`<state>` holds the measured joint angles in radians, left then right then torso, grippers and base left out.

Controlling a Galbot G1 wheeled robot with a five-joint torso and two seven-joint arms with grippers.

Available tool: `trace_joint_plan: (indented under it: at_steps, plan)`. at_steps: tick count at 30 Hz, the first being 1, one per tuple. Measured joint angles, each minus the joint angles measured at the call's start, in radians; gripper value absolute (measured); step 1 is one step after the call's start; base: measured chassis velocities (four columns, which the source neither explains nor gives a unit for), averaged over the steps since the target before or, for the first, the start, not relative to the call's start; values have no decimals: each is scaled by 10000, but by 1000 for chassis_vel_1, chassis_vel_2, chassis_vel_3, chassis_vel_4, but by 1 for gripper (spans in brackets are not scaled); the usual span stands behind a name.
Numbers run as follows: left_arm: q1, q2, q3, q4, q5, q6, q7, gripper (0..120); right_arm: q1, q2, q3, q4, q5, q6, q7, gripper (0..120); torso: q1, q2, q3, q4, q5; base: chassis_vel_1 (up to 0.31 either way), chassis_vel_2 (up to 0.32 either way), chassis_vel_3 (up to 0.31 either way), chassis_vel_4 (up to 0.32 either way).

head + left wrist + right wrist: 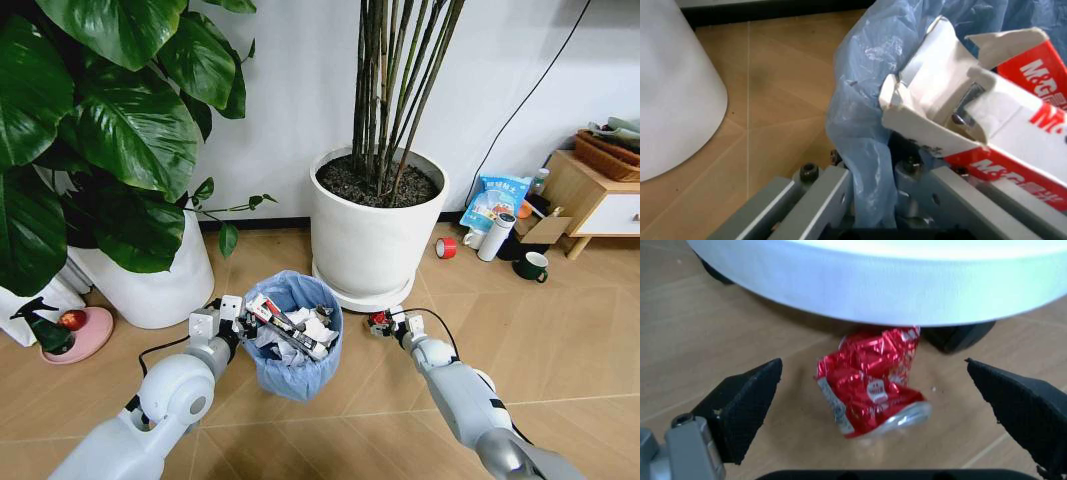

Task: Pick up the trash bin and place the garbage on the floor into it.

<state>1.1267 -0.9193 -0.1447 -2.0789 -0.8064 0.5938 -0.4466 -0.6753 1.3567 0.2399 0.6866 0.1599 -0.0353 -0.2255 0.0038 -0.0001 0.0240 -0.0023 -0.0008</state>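
Note:
The trash bin (pixel 293 345), lined with a crinkly light-blue bag, holds crumpled paper and a red-and-white carton (pixel 1013 130). My left gripper (pixel 232 312) is shut on the bin's near-left rim. In the left wrist view the blue bag (pixel 867 115) is pinched between the fingers (pixel 823 192). A piece of garbage, a crumpled red foil wrapper, lies on the floor (pixel 350 410) against the base of the white planter. My right gripper (pixel 390 320) hovers over the wrapper (pixel 377 321). It is open, with its black pads (pixel 747 405) on either side and apart from the wrapper.
The white planter (pixel 375 235) with tall stems stands right behind the wrapper, on a saucer (pixel 893 285). A bigger leafy plant pot (pixel 150 280) is at the left. A red tape roll (pixel 446 247), a mug (pixel 531 266) and a wooden cabinet (pixel 585 200) are at the right.

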Motion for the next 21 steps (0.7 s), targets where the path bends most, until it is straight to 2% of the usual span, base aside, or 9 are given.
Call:
trace_joint_plan:
  at_steps: [4, 7, 8, 13, 14, 16, 21]
  plan:
    - [-43, 1, 7, 26, -13, -3, 5, 0, -5, 23, 59, -111, -25, 11, -15, 93, 0, 0, 0, 0, 1, 0, 0, 0, 0]
    - [-49, -15, 18, 50, -13, -10, 10, 0, -31, 20, 89, -130, -30, 13, -47, 77, 0, 0, 0, 0, 1, 0, 0, 0, 0]
    - [-49, -15, 18, 50, -13, -10, 10, 0, -31, 20, 89, -130, -30, 13, -47, 77, 0, 0, 0, 0, 1, 0, 0, 0, 0]
    - [-85, -78, 53, 89, -11, -17, 24, 0, -50, 4, 96, -138, -31, 24, -88, 56, 0, 0, 0, 0, 1, 0, 0, 0, 0]
    - [-85, -78, 53, 89, -11, -17, 24, 0, -50, 4, 96, -138, -31, 24, -88, 56, 0, 0, 0, 0, 1, 0, 0, 0, 0]
    - [-100, -84, 57, 90, -11, -19, 28, 0, -50, -1, 99, -147, -32, 28, -102, 46, 0, 0, -1, -1, 0, 0, 0, 0, 0]
    - [-100, -76, 54, 94, -10, -21, 51, 0, -49, 0, 128, -162, -50, 42, -115, 32, 0, 1, -2, 0, -3, 0, 0, 0, 0]
